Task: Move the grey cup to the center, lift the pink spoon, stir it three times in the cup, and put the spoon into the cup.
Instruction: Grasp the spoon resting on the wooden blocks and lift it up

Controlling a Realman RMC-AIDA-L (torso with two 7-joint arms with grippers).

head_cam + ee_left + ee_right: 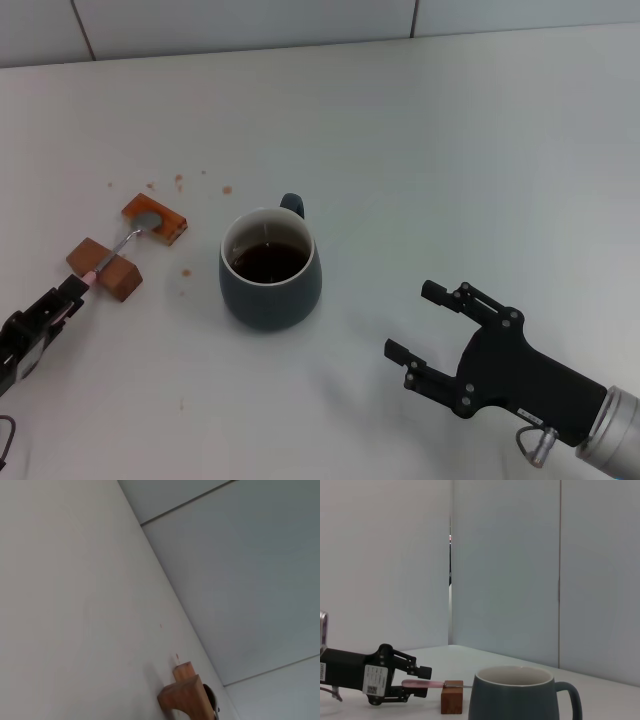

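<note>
The grey cup (270,270) stands upright on the white worktop (450,150), holding dark brown liquid, its small loop handle turned away from the robot. It sits ahead of the right claw (418,325) and off toward the robot's left of it, near but clearly apart. That right claw hangs low over the worktop with its two black fingers (440,293) spread wide, gripping nothing, the opening turned toward the cup.

The pink spoon (122,248) lies well to the left of the cup, bridged across two reddish-brown wooden blocks: its silver bowl rests on the far block (156,217), its neck crosses the near block (104,268), and the pale pink handle juts out past that block toward the left claw (78,293). The right wrist view shows the handle (420,684) lying between the left claw's upper and lower fingers (422,670), which stand apart on either side of it; whether they touch it I cannot tell. The cup lies to the right of this claw, beyond the blocks.

A few small brown specks (180,180) dot the worktop beyond the far block.
</note>
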